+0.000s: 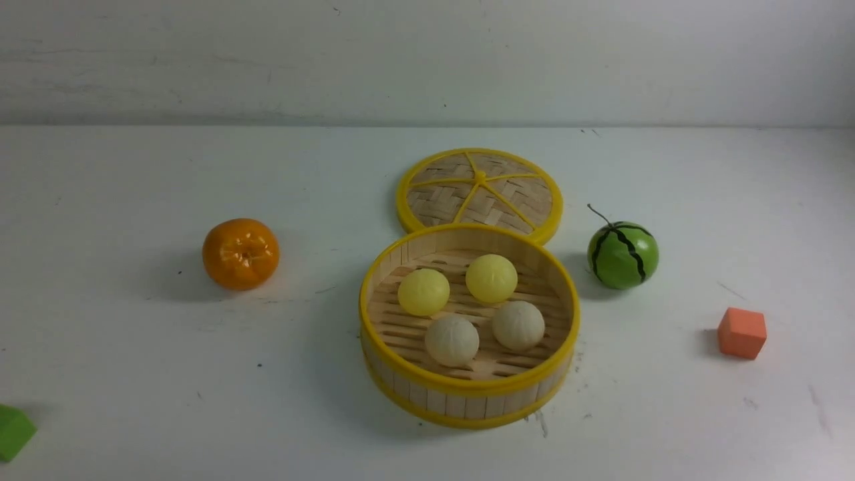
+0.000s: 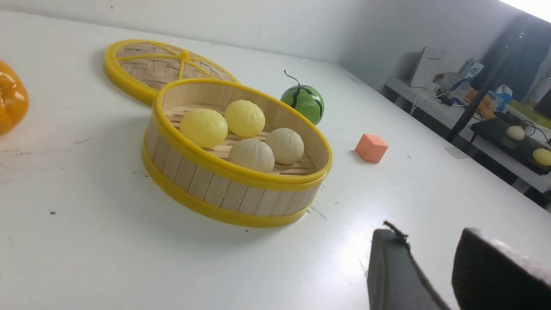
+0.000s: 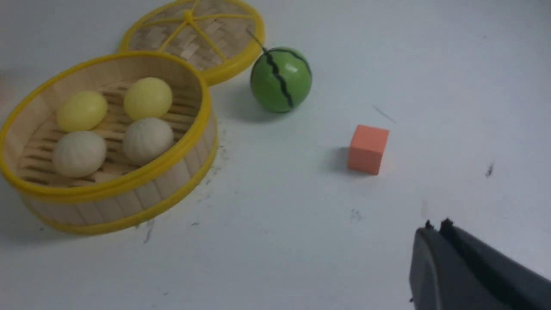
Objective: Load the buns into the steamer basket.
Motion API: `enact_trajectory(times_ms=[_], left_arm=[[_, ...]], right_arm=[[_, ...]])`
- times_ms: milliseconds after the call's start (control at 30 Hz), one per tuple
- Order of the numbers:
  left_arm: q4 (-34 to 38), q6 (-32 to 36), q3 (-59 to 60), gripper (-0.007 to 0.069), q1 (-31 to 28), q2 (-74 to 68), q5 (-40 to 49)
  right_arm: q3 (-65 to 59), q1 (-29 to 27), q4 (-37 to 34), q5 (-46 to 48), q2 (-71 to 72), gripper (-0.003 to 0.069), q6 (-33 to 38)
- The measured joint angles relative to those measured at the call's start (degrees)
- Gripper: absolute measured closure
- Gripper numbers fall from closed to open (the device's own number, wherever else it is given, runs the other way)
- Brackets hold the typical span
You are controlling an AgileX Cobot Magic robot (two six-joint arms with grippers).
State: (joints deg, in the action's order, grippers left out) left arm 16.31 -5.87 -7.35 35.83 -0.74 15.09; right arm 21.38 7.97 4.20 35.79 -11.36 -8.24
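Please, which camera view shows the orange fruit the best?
The front view shows it best: the orange fruit is whole and sharp there, standing alone on the table on the robot's left of the steamer basket. The left wrist view catches only a cropped part at the picture's edge. The right wrist view does not show it.

the table (image 1: 133,401) lay bare along its near edge; the orange (image 1: 240,254), watermelon ball (image 1: 622,255) and lid (image 1: 479,192) flanked the steamer basket (image 1: 467,394), leaving gaps.
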Motion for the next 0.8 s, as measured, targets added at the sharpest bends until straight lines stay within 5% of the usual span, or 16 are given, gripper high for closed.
enact_trajectory(times_ms=[233, 800], left_arm=[[0.0, 0.0, 0.0, 0.0414, 0.0, 0.0, 0.0], [0.0, 0.0, 0.0, 0.0407, 0.0, 0.05, 0.0]], right_arm=[[-22.19, -4.78, 1.05, -12.59, 11.75, 0.0673, -1.71], [-22.35, -4.78, 0.87, -13.28, 11.99, 0.0669, -3.52]])
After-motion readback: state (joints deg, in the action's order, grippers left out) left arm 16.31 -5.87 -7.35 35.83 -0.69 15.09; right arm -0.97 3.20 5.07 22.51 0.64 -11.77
